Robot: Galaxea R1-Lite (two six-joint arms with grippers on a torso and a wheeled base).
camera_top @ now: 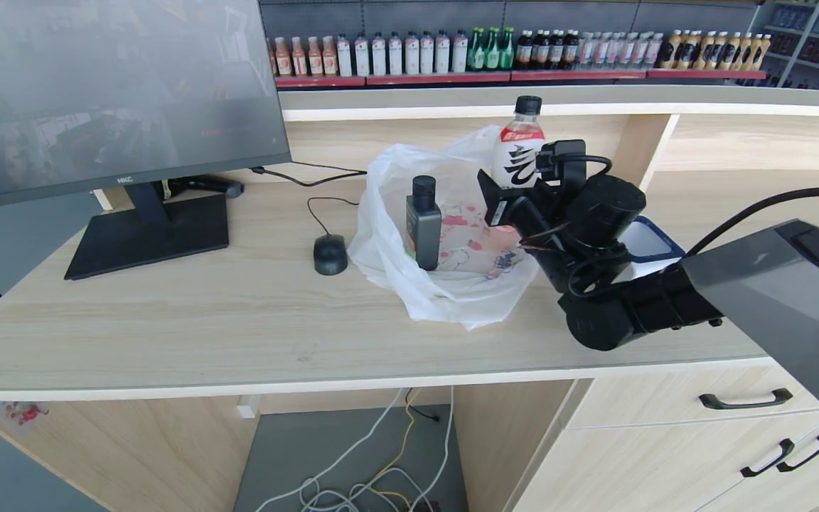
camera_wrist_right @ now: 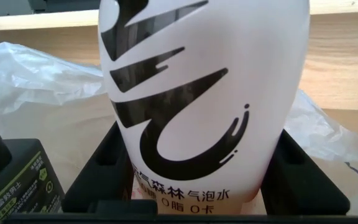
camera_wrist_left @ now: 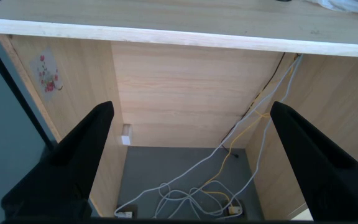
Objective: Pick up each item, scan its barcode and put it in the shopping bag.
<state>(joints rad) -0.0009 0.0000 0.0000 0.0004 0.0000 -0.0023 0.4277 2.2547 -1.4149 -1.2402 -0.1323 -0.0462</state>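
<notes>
At the far right rim of the white shopping bag (camera_top: 384, 238), the drink bottle (camera_top: 518, 146) is pinched upright by the right gripper (camera_top: 527, 185), the bag's mouth lying just leftward and lower; the left gripper (camera_wrist_left: 191, 155) is seen spread in front of the counter (camera_wrist_left: 166, 22)

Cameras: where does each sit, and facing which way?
Head view: on the head, facing forward-down at the counter; right arm shows.
Left wrist view: in front of the counter edge, facing cables; open left end effector.
Right wrist view: facing the white bottle in the right end effector.
Shared: head and right wrist views show bottle and shopping bag.
</notes>
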